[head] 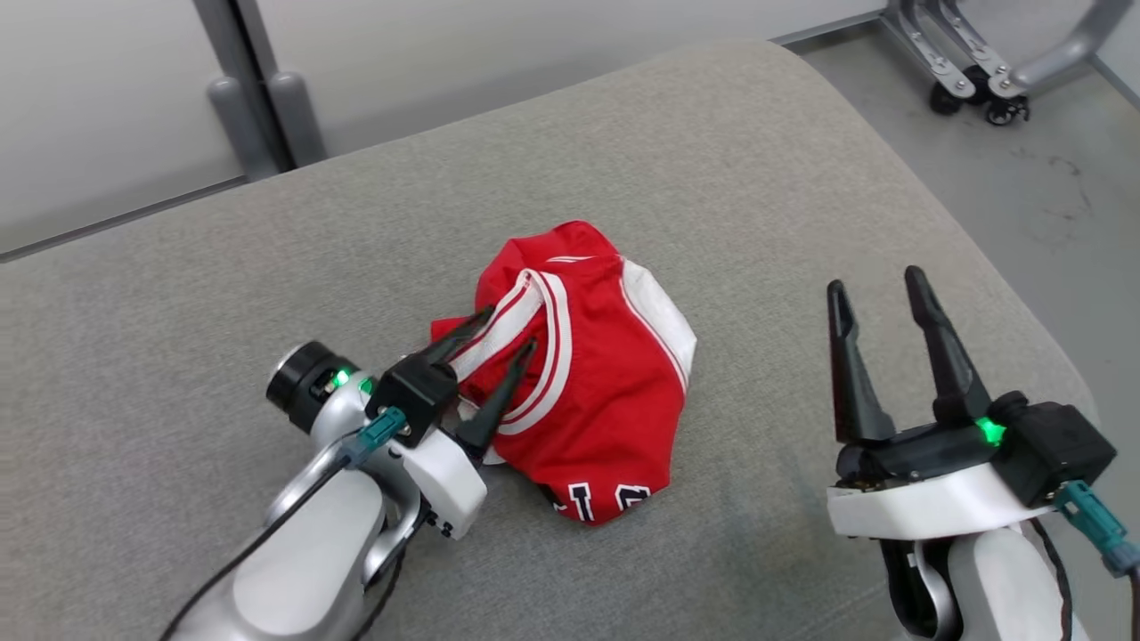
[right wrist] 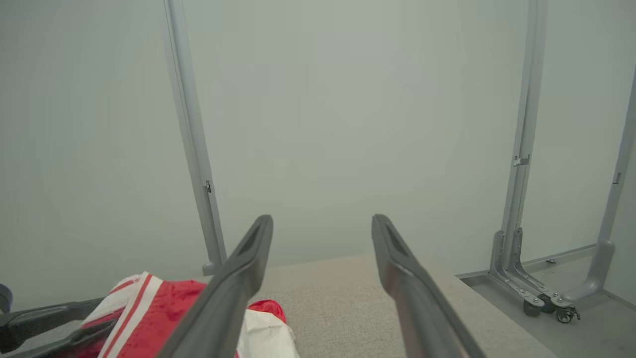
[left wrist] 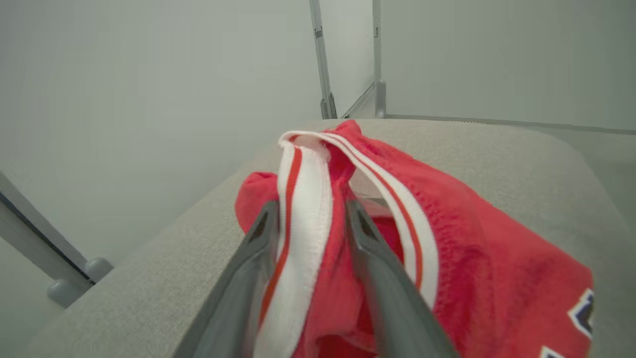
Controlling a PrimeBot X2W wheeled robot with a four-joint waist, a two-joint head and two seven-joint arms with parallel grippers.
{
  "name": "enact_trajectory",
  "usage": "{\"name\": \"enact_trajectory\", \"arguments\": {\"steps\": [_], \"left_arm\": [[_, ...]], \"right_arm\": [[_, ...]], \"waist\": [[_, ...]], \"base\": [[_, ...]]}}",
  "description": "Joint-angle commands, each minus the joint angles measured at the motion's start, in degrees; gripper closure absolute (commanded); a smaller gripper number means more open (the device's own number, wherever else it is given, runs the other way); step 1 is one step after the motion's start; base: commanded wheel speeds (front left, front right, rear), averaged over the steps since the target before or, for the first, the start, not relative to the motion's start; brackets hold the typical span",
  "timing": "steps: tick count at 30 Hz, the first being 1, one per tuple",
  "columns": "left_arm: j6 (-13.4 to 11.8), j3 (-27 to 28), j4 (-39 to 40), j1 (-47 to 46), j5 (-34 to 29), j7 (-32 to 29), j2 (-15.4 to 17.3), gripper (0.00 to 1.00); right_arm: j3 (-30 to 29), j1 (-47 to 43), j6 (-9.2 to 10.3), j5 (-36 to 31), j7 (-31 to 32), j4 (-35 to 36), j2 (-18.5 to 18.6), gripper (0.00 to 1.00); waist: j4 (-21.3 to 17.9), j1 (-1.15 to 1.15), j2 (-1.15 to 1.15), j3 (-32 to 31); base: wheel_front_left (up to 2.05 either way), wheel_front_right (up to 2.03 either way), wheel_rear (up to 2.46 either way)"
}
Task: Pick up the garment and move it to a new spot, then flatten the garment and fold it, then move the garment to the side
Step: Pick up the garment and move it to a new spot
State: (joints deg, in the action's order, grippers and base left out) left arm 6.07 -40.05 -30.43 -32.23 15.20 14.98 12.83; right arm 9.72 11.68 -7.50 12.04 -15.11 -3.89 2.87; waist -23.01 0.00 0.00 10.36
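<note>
The red garment [head: 606, 392] lies bunched in a heap near the middle of the grey cushioned surface [head: 267, 249]. Its white panel is turned to the far right and dark lettering shows at its near edge. It is neither flat nor folded, so the task appears to be at an early stage: either the pick-up or the start of spreading.

The left hand [head: 510, 328] is low at the heap's left side, its two fingers apart. The white-and-red striped band [left wrist: 302, 189] runs up between them. The band looks loose rather than squeezed, so the hand seems to straddle it without clamping it. The right hand [head: 875, 279] hovers over the surface to the right, fingers wide apart and holding nothing, well clear of the cloth.

The next move probably takes the opening left hand back from that band. Both hands would then need to come in for an edge each, since one grip alone would only drag the bundle.

Nothing lies on the surface to block a spread. A grey post [head: 258, 107] stands beyond the far left edge. A wheeled metal frame [head: 980, 80] stands on the floor at the far right, well away.
</note>
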Motion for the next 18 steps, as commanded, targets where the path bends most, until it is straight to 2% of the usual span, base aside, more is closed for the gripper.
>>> {"name": "enact_trajectory", "arguments": {"steps": [1, 8, 14, 18], "left_arm": [[-0.75, 1.09, 0.62, 1.13, 0.75, 0.24, -0.35, 0.00], [-4.89, 9.06, 8.63, 11.49, 1.54, 0.26, 0.04, 0.00], [-8.07, 17.63, 17.79, 20.90, 1.03, 0.16, -2.47, 0.00], [-9.67, 23.64, 21.03, 26.20, 0.48, 0.15, -4.88, 0.00]], "right_arm": [[0.23, -0.41, 0.02, -0.52, -0.04, -0.33, 0.06, 0.00], [0.94, -2.18, 0.02, -2.13, -0.05, -1.93, 0.09, 0.00], [1.02, -4.81, 0.02, -3.58, -0.05, -3.43, 0.07, 0.00], [1.40, -6.00, 0.01, -4.09, -0.05, -3.80, 0.08, 0.00]], "waist": [[1.23, 0.00, 0.00, -0.59], [7.50, 0.00, 0.00, -4.65], [14.28, 0.00, 0.00, -8.79], [17.80, 0.00, 0.00, -10.92]], "base": [[0.00, 0.00, 0.00], [0.00, 0.00, 0.00], [0.00, 0.00, 0.00], [0.00, 0.00, 0.00]]}}
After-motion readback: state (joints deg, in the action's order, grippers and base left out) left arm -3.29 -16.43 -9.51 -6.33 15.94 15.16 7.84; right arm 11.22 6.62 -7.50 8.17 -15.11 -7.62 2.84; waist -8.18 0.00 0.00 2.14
